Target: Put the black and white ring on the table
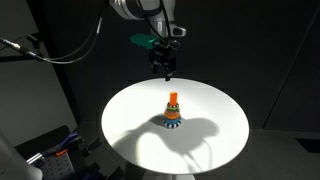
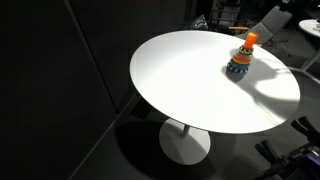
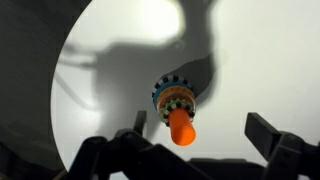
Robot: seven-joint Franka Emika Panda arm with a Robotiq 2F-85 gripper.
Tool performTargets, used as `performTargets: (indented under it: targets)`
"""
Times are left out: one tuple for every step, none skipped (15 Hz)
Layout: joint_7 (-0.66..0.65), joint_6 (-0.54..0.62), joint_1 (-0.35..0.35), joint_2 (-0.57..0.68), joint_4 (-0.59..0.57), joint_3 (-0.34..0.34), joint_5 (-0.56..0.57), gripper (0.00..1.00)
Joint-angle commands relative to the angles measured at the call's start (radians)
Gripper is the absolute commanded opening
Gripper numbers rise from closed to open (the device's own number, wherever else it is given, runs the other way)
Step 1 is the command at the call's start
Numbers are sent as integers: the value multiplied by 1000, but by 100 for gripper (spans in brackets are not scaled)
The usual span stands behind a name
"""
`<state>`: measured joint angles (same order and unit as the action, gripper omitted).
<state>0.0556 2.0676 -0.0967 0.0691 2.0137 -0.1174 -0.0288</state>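
Wrist view shows the open, empty gripper above the black and white ring, probably light and stiff, graspable by its rim.

You see the whole worktop from above and afar in both exterior views, at differing angles; your wrist view looks steeply down, close. All share the stacking toy.
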Motion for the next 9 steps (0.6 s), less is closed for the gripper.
performTargets:
  targets:
    - [-6, 22, -6, 22, -18, 6, -23, 100]
    - [-5, 35, -6, 29, -19, 7, -28, 100]
    - [-3, 53, -5, 39, -21, 10, -38, 100]
    - [-10, 78, -4, 47, -20, 11, -40, 100]
    - [-7, 104, -4, 56, -18, 13, -48, 100]
    - [-5, 136, -4, 66, -14, 15, -54, 100]
    - [0, 173, -5, 76, -6, 18, -62, 100]
    - [3, 207, -5, 85, 0, 21, -66, 100]
    - [6, 244, -4, 97, 10, 23, -67, 100]
